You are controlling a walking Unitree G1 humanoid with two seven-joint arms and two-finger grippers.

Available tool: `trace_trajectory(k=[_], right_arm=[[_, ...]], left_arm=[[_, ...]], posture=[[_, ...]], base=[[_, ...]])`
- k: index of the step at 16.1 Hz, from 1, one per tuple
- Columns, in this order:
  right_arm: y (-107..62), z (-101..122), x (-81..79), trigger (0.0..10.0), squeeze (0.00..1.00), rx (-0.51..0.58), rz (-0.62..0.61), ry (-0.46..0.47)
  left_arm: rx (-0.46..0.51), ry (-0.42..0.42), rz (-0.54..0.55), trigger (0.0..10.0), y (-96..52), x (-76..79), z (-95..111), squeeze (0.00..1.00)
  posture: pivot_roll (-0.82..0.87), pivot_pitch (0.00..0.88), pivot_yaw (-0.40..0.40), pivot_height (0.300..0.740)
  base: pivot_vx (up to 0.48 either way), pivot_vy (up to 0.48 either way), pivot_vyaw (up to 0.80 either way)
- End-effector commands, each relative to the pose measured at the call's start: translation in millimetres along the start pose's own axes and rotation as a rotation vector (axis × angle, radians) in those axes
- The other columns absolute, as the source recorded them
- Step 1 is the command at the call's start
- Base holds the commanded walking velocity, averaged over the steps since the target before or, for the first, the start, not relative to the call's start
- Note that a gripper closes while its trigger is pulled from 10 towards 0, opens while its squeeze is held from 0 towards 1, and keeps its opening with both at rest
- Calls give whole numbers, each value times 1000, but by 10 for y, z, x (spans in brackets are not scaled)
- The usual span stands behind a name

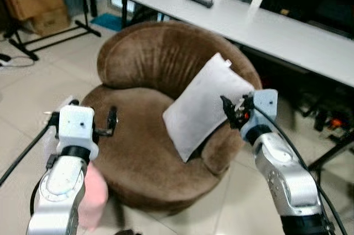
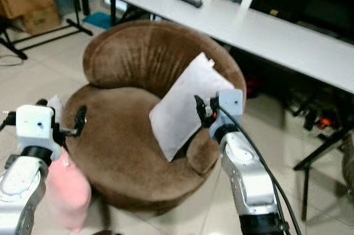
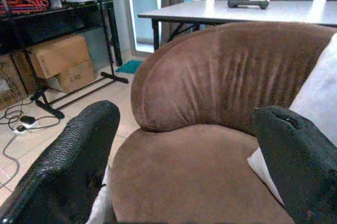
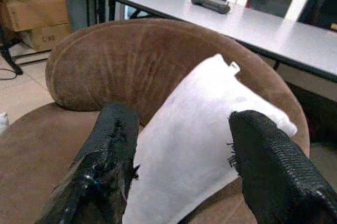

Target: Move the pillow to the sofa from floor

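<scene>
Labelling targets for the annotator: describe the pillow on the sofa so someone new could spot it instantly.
Start at the round brown sofa in the middle of the tiled floor, in front of the long white table. The pillow leans tilted against the sofa's right arm, ahead of the right gripper, whose jaws are open. It is pale grey-white and rectangular, unlike the pink cushion down by the left arm.

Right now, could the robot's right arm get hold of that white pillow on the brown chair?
Probably yes: the right gripper is open but still short of the white pillow, with nothing between them.
</scene>
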State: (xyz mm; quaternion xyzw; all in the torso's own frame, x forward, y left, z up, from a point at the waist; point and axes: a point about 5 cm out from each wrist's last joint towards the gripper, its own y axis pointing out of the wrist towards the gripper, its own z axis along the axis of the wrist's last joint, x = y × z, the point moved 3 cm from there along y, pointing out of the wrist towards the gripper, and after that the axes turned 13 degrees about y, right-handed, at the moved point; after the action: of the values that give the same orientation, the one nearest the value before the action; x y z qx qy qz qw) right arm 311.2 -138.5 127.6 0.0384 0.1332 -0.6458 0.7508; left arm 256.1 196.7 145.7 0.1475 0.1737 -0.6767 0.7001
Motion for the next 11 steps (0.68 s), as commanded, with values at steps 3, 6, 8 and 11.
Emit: trace_trajectory(k=[3,6,8,11], right_arm=[[-14,-30,27,10000,0,-22,0,-44],[-17,-23,13,10000,0,-15,10,-62],[-19,-19,19,10000,0,-13,12,-69],[-21,-23,30,10000,0,-13,6,-66]], left_arm=[[-5,-10,-22,10000,-6,67,2,0],[-6,-11,-22,10000,-10,69,0,0],[-6,-11,-23,10000,-14,75,1,0],[-8,-11,-22,10000,-14,75,-1,0]], posture=[[138,0,-123,740],[137,0,-123,740],[136,0,-124,740],[137,0,-126,740]], base=[[0,304,0],[0,299,0],[0,300,0],[0,298,0]])
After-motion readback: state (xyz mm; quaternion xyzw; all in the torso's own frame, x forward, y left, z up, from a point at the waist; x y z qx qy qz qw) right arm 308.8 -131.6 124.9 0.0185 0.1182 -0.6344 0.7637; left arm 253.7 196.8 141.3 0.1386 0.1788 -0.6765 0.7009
